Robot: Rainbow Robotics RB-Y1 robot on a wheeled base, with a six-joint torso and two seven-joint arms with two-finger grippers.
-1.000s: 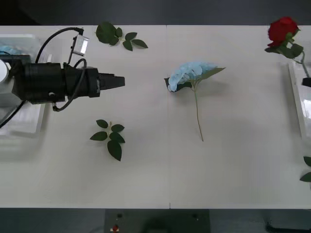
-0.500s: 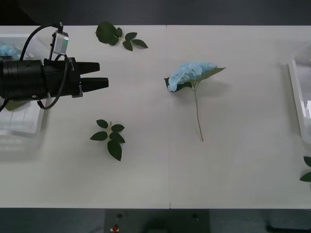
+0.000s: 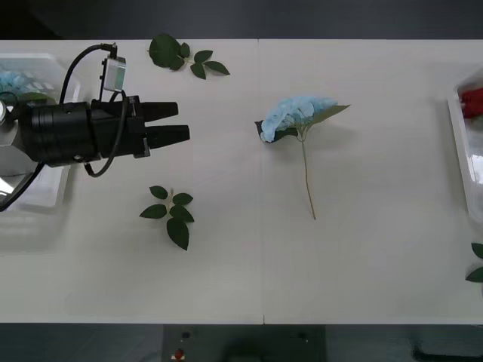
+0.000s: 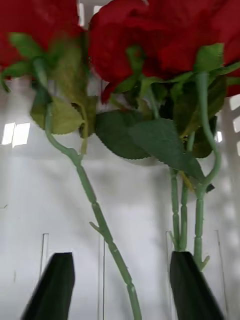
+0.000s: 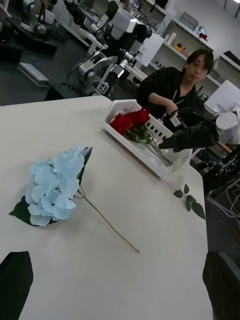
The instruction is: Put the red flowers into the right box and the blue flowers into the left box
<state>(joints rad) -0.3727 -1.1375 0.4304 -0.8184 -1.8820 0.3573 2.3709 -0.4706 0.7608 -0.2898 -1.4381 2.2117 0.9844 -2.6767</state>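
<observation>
1. Our left gripper hangs over the table's left part with its black fingers parted and nothing between them. It points toward the blue flower in the middle of the table and is well apart from it.

2. In the left wrist view the same blue flower lies flat on the table ahead of the open fingers, head farther from the camera, its stem trailing off to the right and toward the camera. We judge this to be the next pick.

3. Our right gripper sits at the right box, seen from afar in the left wrist view. In its own view the two black fingers stand apart over the white floor, with rose stems running between and beside them; we cannot tell whether either finger touches a stem, so we log it as open, not holding.

4. Done so far: several red flowers lie in the right box, blooms bunched at one end. The right wrist view shows at least two blooms with stems on the tray floor.

5. Done so far: a patch of pale blue shows in the left box behind the left arm, probably a blue flower already placed; the arm hides most of it.

6. Left: the one blue flower on the table. We see no red flower loose on the table.

7. Bare leaf sprigs lie on the table; they are not part of the sort.
</observation>
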